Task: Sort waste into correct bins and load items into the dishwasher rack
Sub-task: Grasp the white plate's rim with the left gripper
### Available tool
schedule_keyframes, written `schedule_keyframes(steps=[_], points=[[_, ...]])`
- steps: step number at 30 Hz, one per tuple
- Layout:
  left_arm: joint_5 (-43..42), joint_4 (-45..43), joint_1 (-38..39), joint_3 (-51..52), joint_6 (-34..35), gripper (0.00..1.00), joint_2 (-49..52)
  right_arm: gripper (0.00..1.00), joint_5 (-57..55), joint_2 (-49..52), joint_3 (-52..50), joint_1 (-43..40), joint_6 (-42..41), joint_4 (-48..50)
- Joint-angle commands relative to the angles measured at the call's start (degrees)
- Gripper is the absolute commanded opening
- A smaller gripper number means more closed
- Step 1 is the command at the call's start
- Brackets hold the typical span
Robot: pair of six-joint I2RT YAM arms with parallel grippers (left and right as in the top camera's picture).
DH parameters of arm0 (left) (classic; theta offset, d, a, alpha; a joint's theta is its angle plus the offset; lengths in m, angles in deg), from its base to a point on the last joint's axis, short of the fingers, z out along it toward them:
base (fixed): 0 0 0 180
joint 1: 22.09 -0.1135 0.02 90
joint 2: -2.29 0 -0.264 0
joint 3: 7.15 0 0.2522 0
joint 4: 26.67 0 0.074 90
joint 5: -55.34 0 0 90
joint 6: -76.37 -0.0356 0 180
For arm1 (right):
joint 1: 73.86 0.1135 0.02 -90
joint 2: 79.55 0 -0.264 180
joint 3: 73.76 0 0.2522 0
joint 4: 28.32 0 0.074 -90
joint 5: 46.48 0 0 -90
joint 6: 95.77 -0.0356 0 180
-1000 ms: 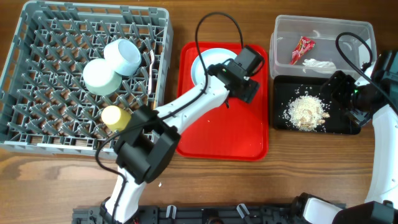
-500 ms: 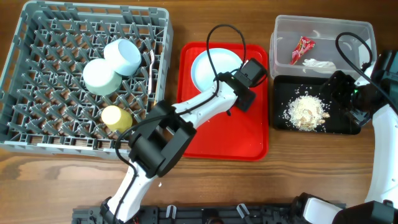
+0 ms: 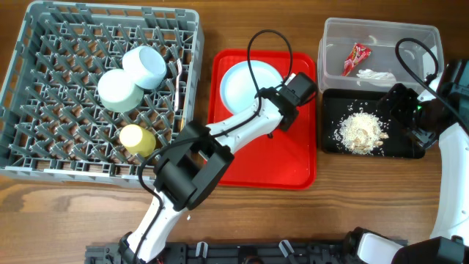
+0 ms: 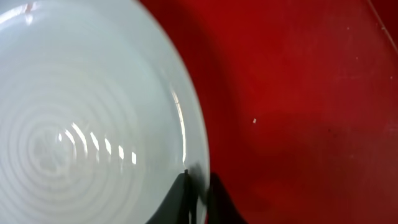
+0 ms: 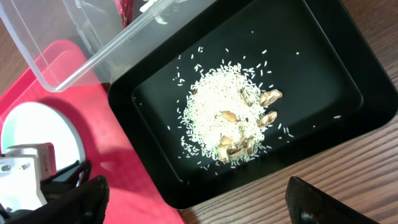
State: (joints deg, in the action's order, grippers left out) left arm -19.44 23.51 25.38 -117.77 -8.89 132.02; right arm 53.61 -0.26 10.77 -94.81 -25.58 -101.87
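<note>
The pale blue plate (image 3: 240,82) lies at the back of the red serving tray (image 3: 256,161). My left gripper (image 3: 270,103) is shut on the plate's right rim; in the left wrist view its gripper (image 4: 198,202) pinches the edge of the plate (image 4: 81,124). My right gripper (image 5: 199,205) hangs open over the right end of the black tray (image 5: 336,81), which holds the food scraps (image 5: 230,118). The clear tub (image 3: 381,31) holds the red wrapper (image 3: 357,57) and the white napkin (image 3: 377,75).
The grey dishwasher rack (image 3: 44,158) at the left holds a pale blue bowl (image 3: 144,66), a light green bowl (image 3: 117,89) and the yellow cup (image 3: 135,138). Thin utensils (image 3: 178,92) stand at its right wall. A black cable (image 3: 258,51) loops above the plate.
My left gripper came down at the plate's right rim and closed on that rim. The right arm has not moved.
</note>
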Motion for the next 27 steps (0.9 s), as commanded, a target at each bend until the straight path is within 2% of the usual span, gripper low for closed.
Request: schedule_keyframes(steps=[1, 6, 12, 18, 27], points=[[3.21, 0.50, 1.14, -0.11, -1.09, 0.04, 2.08, 0.92, 0.55, 0.66, 0.81, -0.13, 0.24, -0.24], [6.05, 1.57, 1.92, -0.13, -4.55, 0.04, 1.97, 0.92, 0.55, 0.66, 0.81, -0.13, 0.24, -0.39], [11.52, 3.54, 2.23, -0.33, -4.55, 0.04, 0.37, 0.91, 0.55, 0.66, 0.81, -0.13, 0.20, -0.52], [14.56, 3.89, 3.52, -0.35, -7.54, 0.04, -4.09, 0.91, 0.55, 0.66, 0.81, -0.13, 0.17, -0.57], [18.10, 5.62, 4.26, -0.35, -7.52, 0.04, -11.17, 0.92, 0.55, 0.66, 0.81, -0.13, 0.17, -0.68]])
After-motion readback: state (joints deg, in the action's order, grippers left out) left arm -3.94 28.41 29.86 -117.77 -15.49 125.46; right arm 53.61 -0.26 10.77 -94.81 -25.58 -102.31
